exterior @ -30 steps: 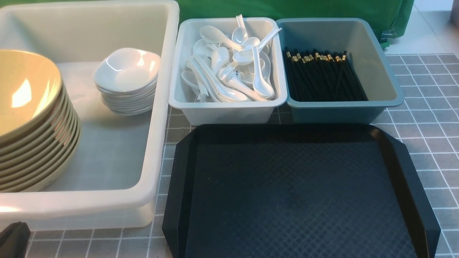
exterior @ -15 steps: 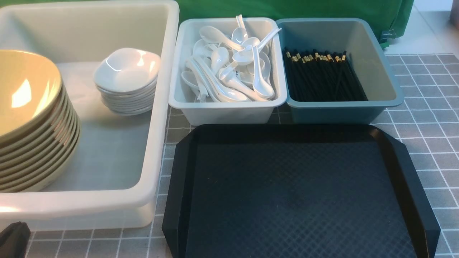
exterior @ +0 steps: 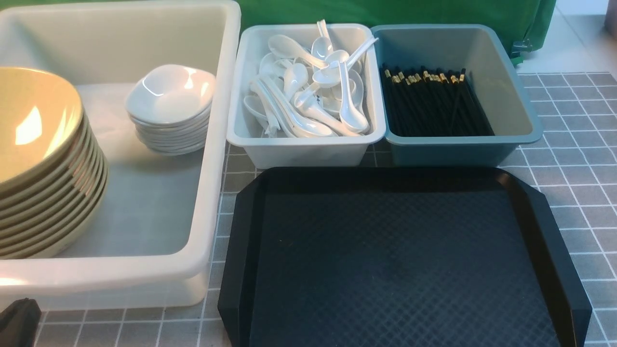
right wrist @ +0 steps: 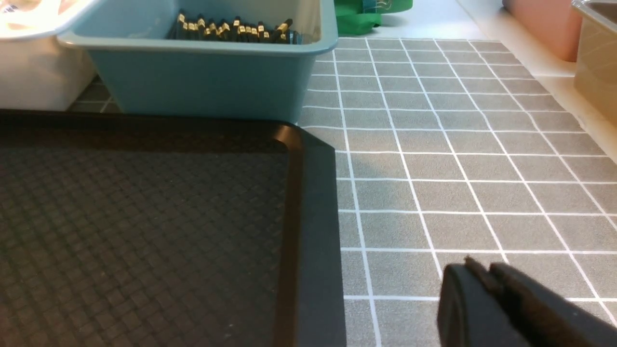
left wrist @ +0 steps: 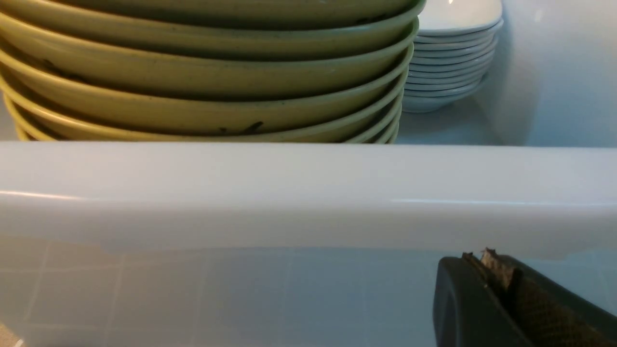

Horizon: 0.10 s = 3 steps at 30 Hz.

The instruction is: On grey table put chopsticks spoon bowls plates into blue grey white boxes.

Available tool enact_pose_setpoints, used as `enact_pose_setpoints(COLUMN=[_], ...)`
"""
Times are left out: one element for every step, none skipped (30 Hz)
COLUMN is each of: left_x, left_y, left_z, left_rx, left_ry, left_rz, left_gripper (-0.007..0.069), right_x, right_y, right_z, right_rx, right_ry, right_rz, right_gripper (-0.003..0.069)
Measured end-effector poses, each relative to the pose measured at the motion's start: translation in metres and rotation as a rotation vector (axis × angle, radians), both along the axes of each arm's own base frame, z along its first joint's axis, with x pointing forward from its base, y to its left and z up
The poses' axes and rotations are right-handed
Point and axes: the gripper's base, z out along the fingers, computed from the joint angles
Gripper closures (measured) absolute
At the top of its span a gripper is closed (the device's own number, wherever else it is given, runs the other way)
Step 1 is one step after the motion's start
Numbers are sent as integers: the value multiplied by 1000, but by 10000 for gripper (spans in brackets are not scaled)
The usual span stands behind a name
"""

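Nothing has shifted since before: our left gripper (left wrist: pixel 487 270) sits clenched by the white box (exterior: pixel 212 159), our right gripper (right wrist: pixel 482 279) looks nearly closed (both empty), chopsticks (exterior: pixel 434 103) sorted in the blue box (exterior: pixel 511 96).

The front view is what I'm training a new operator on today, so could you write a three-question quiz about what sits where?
1. True or false: the chopsticks lie in the blue-grey box.
2. Multiple choice: what shares the large white box with the bowls? A) spoons B) a stack of plates C) the black tray
3. Fill in: the spoons are piled in the pale grey-white box, which stands directly behind the ____.

Key: 1 true; 2 B; 3 black tray.
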Motion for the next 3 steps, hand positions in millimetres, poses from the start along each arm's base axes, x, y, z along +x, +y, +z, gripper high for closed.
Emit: enact_pose_setpoints(left_x=[0, 0, 0], left_y=[0, 0, 0], left_z=[0, 0, 0], left_rx=[0, 0, -1], left_ry=[0, 0, 0], left_rz=[0, 0, 0], left_gripper=[636, 636, 636], right_x=[0, 0, 0], right_y=[0, 0, 0], right_z=[0, 0, 0], right_rx=[0, 0, 0], right_ry=[0, 0, 0], right_rz=[0, 0, 0], right_gripper=[566, 564, 563])
